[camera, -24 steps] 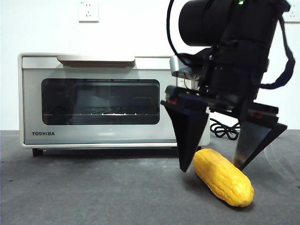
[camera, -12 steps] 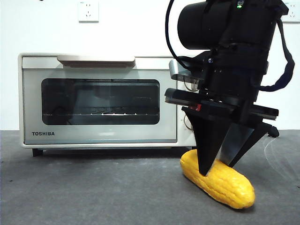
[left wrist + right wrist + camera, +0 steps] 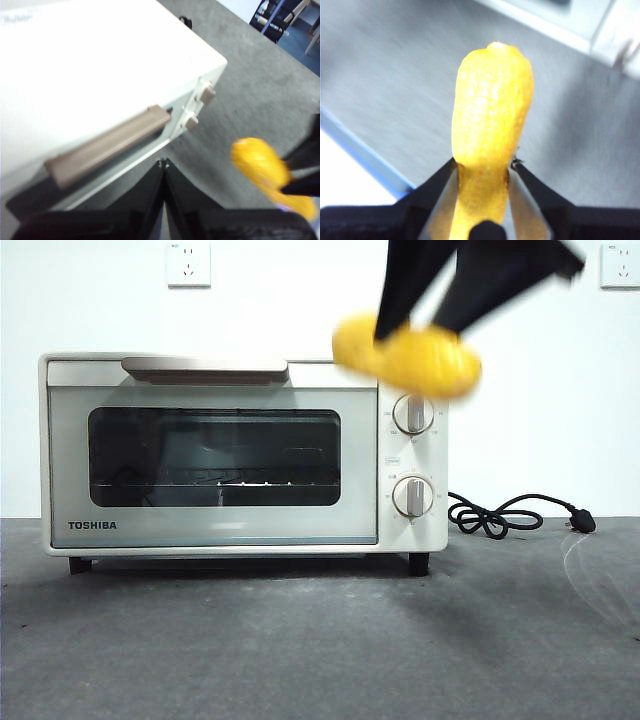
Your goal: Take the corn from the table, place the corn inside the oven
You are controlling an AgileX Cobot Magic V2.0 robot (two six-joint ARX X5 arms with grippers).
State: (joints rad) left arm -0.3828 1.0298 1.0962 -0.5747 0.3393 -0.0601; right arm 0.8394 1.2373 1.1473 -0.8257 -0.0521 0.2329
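Observation:
The yellow corn (image 3: 405, 358) hangs in the air above the oven's knob side, blurred by motion, with my right gripper (image 3: 415, 330) shut on it from above. In the right wrist view the corn (image 3: 492, 115) sticks out lengthwise between the jaws of that gripper (image 3: 485, 167). The cream TOSHIBA oven (image 3: 240, 455) stands on the grey table (image 3: 250, 650) with its door closed. My left gripper (image 3: 163, 162) hovers shut and empty over the oven's bar handle (image 3: 107, 145). The left wrist view also catches the lifted corn (image 3: 262, 167) off to the oven's knob side.
A black power cord (image 3: 510, 515) lies coiled on the table right of the oven. Two knobs (image 3: 413, 455) sit on the oven's right panel. A wall socket (image 3: 188, 262) is behind, above the oven.
The right gripper closed on the corn lying on the table and has lifted it quickly up to above the oven's top right corner.

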